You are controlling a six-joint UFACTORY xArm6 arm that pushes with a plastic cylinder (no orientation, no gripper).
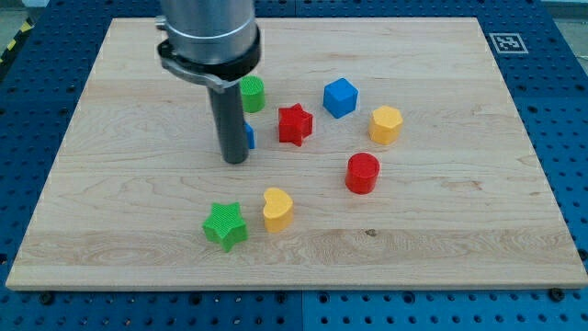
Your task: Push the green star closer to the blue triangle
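The green star (225,225) lies near the view's bottom, left of centre, with a yellow heart (277,209) right beside it on its right. The blue triangle (248,136) is mostly hidden behind my rod; only a blue sliver shows at the rod's right side. My tip (235,160) rests on the board just in front of that blue block, above the green star with a gap of bare wood between them.
A green cylinder (252,94) stands behind the rod. A red star (295,123), a blue cube (340,97), a yellow hexagonal block (386,124) and a red cylinder (362,172) lie to the view's right. The wooden board (478,239) sits on a blue perforated table.
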